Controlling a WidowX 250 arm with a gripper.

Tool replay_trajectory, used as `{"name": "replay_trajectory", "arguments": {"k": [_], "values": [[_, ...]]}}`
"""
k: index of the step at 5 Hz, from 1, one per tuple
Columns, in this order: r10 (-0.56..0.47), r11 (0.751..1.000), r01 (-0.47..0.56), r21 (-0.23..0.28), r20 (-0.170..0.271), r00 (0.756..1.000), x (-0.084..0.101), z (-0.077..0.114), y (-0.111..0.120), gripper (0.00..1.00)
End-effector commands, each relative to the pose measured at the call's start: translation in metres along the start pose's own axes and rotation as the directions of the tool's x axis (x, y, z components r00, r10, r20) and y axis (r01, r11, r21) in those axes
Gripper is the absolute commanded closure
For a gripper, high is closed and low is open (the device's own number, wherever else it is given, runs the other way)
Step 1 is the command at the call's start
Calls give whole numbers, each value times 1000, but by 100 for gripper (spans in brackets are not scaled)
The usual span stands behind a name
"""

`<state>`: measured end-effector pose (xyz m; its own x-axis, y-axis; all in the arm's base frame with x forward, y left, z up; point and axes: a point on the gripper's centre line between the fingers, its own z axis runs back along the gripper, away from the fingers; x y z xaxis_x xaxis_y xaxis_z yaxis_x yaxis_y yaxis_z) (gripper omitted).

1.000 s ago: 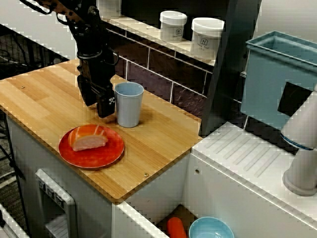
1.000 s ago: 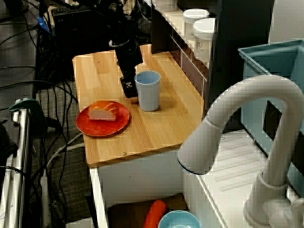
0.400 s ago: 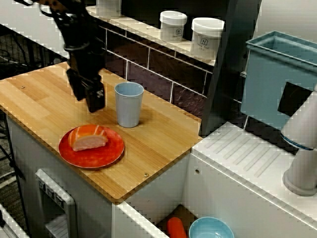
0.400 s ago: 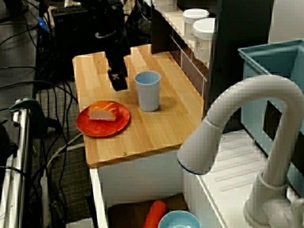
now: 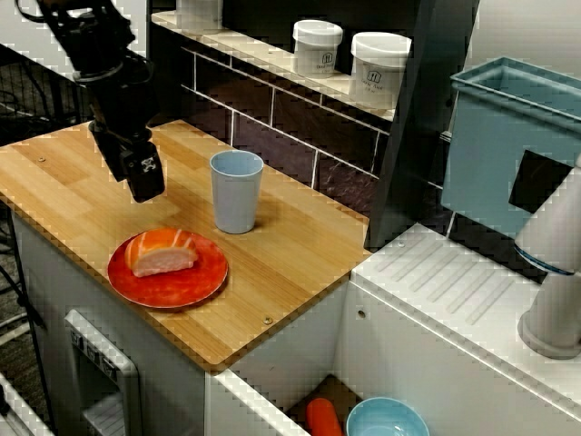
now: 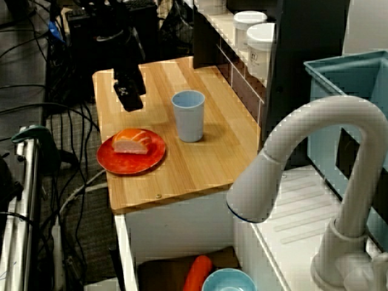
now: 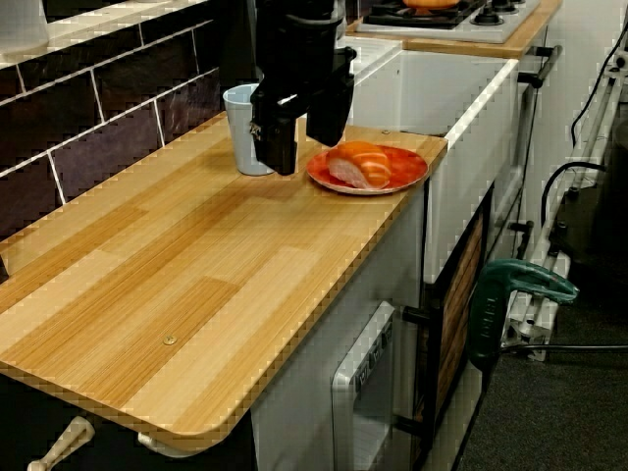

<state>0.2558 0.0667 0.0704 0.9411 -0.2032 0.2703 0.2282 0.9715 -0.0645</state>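
Pale wooden worktop (image 5: 300, 245) runs beneath a dark tiled wall in a small test kitchen, where a black robot gripper (image 5: 145, 180) hangs in the air above the boards. Seen in the view along the worktop, its two fingers (image 7: 275, 137) stand clearly apart with bare space between them, and nothing is held. A light blue cup (image 5: 236, 191) stands upright on the wood to one side of the gripper, apart from it and not touched. An orange plate (image 5: 186, 283) lies near the front edge of the worktop, just beside the cup and below the gripper in the view from across the counter; a slice of salmon sushi (image 5: 163, 254) rests on the plate's far half. In the view over the tap, the gripper sits clear of both cup and plate, toward the far end of the wood. Two white lidded jars (image 5: 379, 68) line the tiled ledge behind. A teal bin (image 5: 508, 145) stands past a dark post, beside a white tap (image 6: 315, 157). Below the counter, a pale blue bowl (image 5: 386, 420) lies next to an orange carrot-like piece (image 5: 322, 416).
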Motion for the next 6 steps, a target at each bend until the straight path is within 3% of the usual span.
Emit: {"name": "replay_trajectory", "arguments": {"k": [1, 3, 6], "values": [[-111, 994, 109, 23, 80, 991, -29, 4, -37, 0], [-156, 987, 154, 41, 84, 984, -38, -4, -63, 0], [-144, 989, 141, 55, 61, 988, -24, -19, -58, 0]]}}
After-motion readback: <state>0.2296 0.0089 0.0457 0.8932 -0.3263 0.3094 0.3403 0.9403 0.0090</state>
